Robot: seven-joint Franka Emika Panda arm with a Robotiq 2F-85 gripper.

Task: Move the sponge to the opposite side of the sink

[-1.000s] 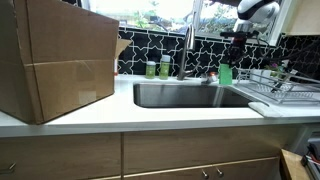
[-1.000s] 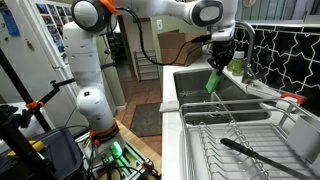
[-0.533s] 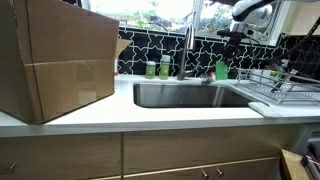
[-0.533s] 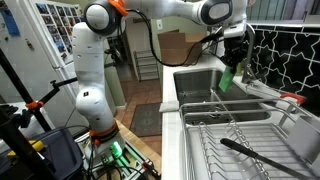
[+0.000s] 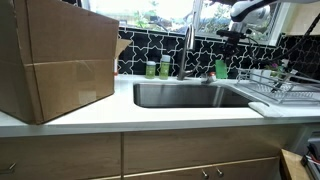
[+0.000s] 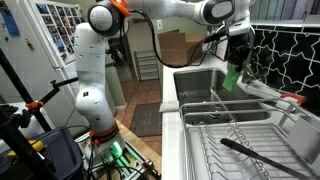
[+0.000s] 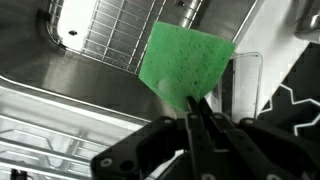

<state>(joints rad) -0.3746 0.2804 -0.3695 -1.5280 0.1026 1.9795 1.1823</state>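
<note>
The bright green sponge (image 7: 185, 63) hangs from my gripper (image 7: 196, 108), whose fingers are shut on its upper edge. In both exterior views the sponge (image 5: 220, 69) (image 6: 233, 77) is held in the air over the back edge of the sink (image 5: 190, 96) (image 6: 205, 90), near the chrome faucet (image 5: 187, 45) and the dish rack side. The gripper (image 5: 229, 42) (image 6: 238, 52) points down from above. The steel basin floor shows below the sponge in the wrist view (image 7: 60, 75).
A large cardboard box (image 5: 55, 65) stands on the white countertop at one end of the sink. Two green-labelled bottles (image 5: 157, 68) stand behind the basin. A wire dish rack (image 5: 280, 85) (image 6: 235, 140) sits at the other end, holding a dark utensil (image 6: 255, 152).
The gripper has carried the sponge up and back, from over the basin toward the rear rim next to the faucet. It stays gripped throughout.
</note>
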